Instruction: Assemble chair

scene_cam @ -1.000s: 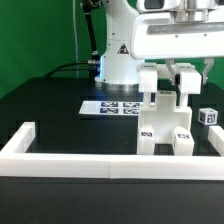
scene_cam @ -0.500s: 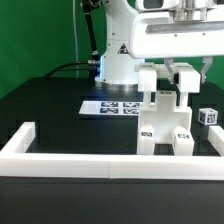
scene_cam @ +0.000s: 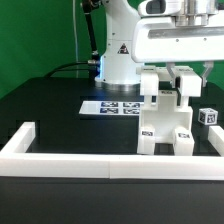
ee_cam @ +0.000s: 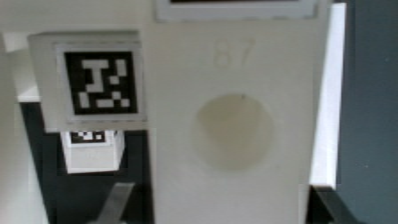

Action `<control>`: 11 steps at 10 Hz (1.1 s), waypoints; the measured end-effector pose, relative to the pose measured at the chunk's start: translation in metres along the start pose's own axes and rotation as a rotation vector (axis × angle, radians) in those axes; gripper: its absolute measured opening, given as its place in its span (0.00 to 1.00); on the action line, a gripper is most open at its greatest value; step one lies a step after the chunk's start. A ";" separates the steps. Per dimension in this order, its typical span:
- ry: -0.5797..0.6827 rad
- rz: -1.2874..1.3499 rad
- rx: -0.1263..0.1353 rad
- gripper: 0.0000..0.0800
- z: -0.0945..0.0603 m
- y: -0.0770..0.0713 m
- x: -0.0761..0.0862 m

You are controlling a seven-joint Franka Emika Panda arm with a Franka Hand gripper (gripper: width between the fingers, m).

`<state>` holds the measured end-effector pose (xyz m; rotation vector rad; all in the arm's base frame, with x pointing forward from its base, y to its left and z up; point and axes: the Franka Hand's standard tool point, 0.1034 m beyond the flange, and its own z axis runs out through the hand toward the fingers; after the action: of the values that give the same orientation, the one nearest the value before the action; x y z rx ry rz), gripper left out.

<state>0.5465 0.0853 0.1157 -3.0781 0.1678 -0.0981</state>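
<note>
The partly built white chair (scene_cam: 163,118) stands at the exterior view's right, its tagged lower blocks right behind the front wall. My gripper (scene_cam: 186,78) comes down from above onto its upper part and is shut on a white chair part (ee_cam: 231,120). In the wrist view that broad plain part, with a faint oval dimple, fills the space between my two dark fingers (ee_cam: 121,200). Beside it is another chair piece with a black-and-white tag (ee_cam: 98,80), and a smaller tag (ee_cam: 89,137) shows below. Where the held part meets the rest is hidden.
A low white barrier wall (scene_cam: 110,160) runs along the front and up both sides. The marker board (scene_cam: 112,106) lies flat in front of the robot base (scene_cam: 118,55). A small loose tagged white block (scene_cam: 208,116) sits at the far right.
The gripper and the held upper part have edged very slightly toward the exterior view's right. The grip has stayed shut.
</note>
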 end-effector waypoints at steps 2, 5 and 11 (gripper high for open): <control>-0.001 -0.001 0.000 0.36 0.000 0.000 0.000; -0.006 -0.003 -0.008 0.36 0.009 0.004 -0.002; -0.028 0.000 -0.025 0.36 0.027 0.010 -0.008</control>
<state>0.5392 0.0773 0.0873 -3.1021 0.1695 -0.0535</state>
